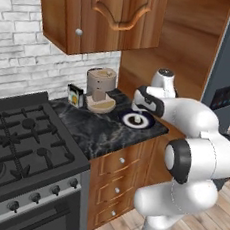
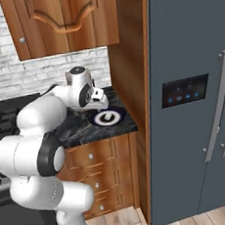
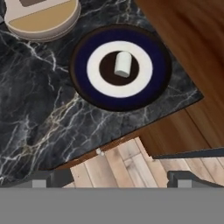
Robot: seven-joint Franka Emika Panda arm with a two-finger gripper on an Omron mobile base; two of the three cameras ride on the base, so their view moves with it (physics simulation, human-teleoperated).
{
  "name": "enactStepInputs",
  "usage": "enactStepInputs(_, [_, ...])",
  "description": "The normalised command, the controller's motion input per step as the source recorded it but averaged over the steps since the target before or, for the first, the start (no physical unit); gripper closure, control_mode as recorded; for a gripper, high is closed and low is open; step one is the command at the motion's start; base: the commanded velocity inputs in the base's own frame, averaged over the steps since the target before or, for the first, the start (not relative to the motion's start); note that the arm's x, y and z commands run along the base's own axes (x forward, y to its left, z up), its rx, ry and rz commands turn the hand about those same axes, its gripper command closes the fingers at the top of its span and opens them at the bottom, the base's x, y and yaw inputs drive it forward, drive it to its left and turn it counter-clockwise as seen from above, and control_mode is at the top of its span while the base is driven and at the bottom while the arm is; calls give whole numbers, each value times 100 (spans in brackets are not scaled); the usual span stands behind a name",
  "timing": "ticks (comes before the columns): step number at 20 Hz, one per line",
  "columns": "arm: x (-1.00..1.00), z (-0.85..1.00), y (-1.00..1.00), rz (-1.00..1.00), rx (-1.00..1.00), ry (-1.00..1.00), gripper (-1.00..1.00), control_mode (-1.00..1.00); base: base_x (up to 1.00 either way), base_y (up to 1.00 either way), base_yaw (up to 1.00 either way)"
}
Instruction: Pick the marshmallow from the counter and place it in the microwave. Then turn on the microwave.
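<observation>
The marshmallow, a small whitish stub, lies in the middle of a round dish with a dark blue ring on the dark speckled counter. It also shows as a pale dot on the dish. My gripper hangs above the counter's front edge, short of the dish. It is open, with nothing between its fingertips. In the base views the hand hovers just over the dish. The microwave is out of view.
A beige jar-like appliance stands behind the dish, with a small box beside it. The black gas stove lies to the left. A tall grey fridge and a wooden panel close off the right. Wall cabinets hang overhead.
</observation>
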Motion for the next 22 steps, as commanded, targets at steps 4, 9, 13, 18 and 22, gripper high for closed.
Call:
enactStepInputs(4, [23, -10, 0, 0, 0, 0, -100, -100, 0, 0, 0])
enactStepInputs(9, [22, -11, 0, 0, 0, 0, -100, -100, 0, 0, 0])
enactStepInputs(13, [21, -13, 0, 0, 0, 0, -100, -100, 0, 0, 0])
enactStepInputs(18, [23, -13, -1, 0, 0, 0, -100, -100, 0, 0, 0])
enactStepInputs(22, [23, -10, -1, 0, 0, 0, -100, -100, 0, 0, 0])
